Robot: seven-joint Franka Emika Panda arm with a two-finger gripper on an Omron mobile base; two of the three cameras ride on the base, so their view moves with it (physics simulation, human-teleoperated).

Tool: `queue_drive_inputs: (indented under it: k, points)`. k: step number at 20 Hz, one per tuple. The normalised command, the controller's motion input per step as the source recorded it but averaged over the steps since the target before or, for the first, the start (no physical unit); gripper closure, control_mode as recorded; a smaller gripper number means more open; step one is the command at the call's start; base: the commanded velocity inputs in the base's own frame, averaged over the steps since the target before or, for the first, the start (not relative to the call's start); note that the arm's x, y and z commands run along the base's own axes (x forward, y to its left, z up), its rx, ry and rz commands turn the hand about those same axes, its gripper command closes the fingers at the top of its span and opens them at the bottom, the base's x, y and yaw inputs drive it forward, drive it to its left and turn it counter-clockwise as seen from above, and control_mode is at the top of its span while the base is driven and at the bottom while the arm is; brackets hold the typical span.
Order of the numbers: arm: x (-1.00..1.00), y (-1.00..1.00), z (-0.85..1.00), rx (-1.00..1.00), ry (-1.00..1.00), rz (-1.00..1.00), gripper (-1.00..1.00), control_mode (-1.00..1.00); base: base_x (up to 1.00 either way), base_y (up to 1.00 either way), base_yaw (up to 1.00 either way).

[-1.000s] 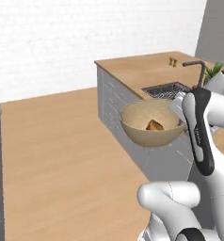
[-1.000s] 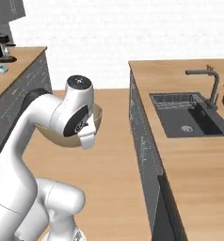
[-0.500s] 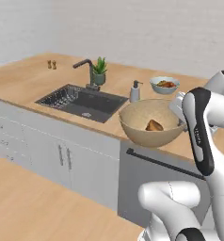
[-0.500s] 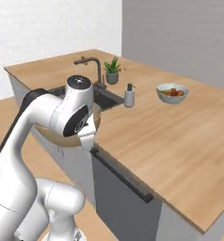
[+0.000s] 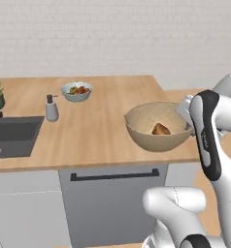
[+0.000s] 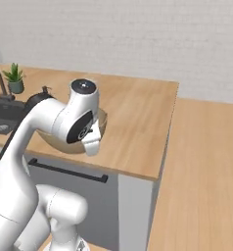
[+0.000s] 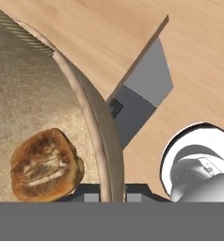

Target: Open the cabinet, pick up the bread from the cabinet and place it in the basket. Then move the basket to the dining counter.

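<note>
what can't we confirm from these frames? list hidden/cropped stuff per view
- Basket underside: left base view, hidden by its own wall; how far it reaches over dining counter unclear.
- Gripper fingertips: hand view, cut by bottom edge at the basket rim.
- Bread: left base view, partly behind the front wall.

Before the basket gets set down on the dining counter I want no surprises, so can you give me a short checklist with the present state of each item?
1. Bread inside the basket: ok, it lies on the basket floor.
2. End effector shut on the basket rim: ok, the rim wall runs between the fingertips in the hand view.
3. Basket over the dining counter: not yet, its gripped side hangs over the floor in front of the counter.
4. Basket resting on the wood: not yet, it is still held in the air.
5. Landing spot free: ok, the fruit bowl and soap dispenser stand well to the left.
6. Basket level: ok, the rim looks roughly even.
</note>
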Motion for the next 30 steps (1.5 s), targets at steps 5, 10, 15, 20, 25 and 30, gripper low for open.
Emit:
queue_drive_inputs:
  k: [5, 10, 15, 20, 25, 30]
  points:
    - [0.00, 0.00, 0.00, 0.00, 0.00, 0.00, 1.00, 1.00, 0.28, 0.37, -0.27]
    - [0.00, 0.00, 0.00, 0.00, 0.00, 0.00, 1.00, 1.00, 0.26, 0.41, -0.12]
    - [0.00, 0.00, 0.00, 0.00, 0.00, 0.00, 1.00, 1.00, 0.39, 0.27, -0.08]
    - [0.00, 0.00, 0.00, 0.00, 0.00, 0.00, 1.00, 1.00, 0.48, 0.14, -0.02]
    - [0.00, 0.00, 0.00, 0.00, 0.00, 0.00, 1.00, 1.00, 0.43, 0.10, -0.02]
    - [0.36, 0.01, 0.00, 0.00, 0.00, 0.00, 1.00, -1.00, 0.15, 0.04, -0.01]
